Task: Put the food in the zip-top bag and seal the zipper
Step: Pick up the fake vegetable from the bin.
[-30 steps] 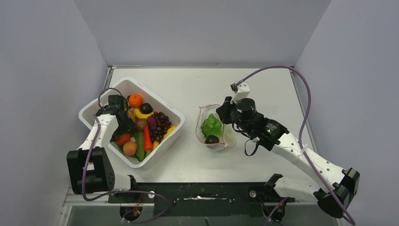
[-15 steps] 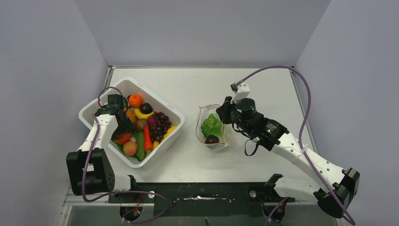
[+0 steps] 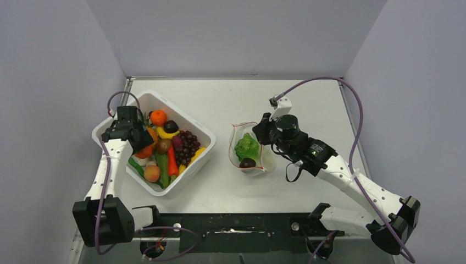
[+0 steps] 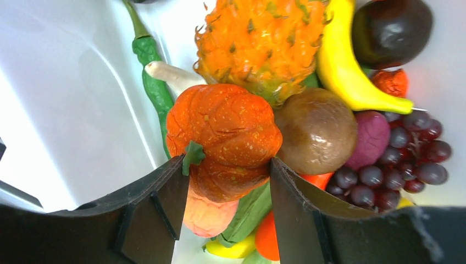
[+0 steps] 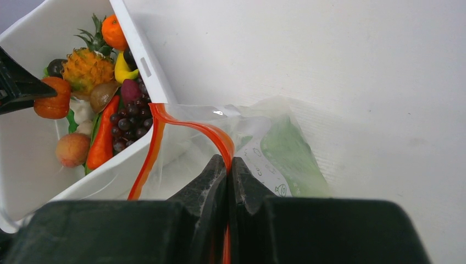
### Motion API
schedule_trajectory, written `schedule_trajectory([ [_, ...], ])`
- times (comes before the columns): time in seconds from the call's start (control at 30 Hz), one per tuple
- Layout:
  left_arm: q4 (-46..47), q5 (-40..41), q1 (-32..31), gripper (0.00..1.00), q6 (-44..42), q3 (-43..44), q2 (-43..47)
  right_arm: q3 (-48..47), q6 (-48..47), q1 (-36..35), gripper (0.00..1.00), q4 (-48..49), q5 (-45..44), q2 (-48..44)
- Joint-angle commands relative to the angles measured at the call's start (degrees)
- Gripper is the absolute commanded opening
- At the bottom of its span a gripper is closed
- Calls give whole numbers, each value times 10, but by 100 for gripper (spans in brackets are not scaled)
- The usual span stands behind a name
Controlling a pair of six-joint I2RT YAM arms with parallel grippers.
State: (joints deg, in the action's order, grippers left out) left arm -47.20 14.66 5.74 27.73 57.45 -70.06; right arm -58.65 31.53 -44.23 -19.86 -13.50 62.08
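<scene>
Nearest, a strip of bare worktop [image 3: 236, 190] ran along the near edge between the two arms. At mid-table the right gripper [image 5: 226, 165] was pinched tight on the zipper [image 5: 189, 125] of the zip-top bag [image 5: 264, 118], whose mouth stood open over lettuce [image 3: 246, 147] and a dark plum [image 3: 247, 163]. Toward the left edge, the left gripper [image 4: 226, 165] grasped a wrinkled orange fruit [image 4: 222, 124] over the other food in the white tub [image 5: 137, 52], apart from its walls. Beyond, open worktop stretched to the far edge.
</scene>
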Motion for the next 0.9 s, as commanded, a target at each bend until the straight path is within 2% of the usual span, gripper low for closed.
schedule_trajectory([
  [0.0,11,-38,0,46,-15,47,27,-20,-2,3,0,26,-8,-8],
  [0.27,18,-105,-1,43,-20,67,49,-23,9,2,0,22,-6,12],
  [0.6,53,-258,-2,39,-37,47,65,-28,22,1,0,18,-11,27],
  [0.87,123,-392,-9,35,-11,22,106,-44,44,0,0,29,-4,49],
])
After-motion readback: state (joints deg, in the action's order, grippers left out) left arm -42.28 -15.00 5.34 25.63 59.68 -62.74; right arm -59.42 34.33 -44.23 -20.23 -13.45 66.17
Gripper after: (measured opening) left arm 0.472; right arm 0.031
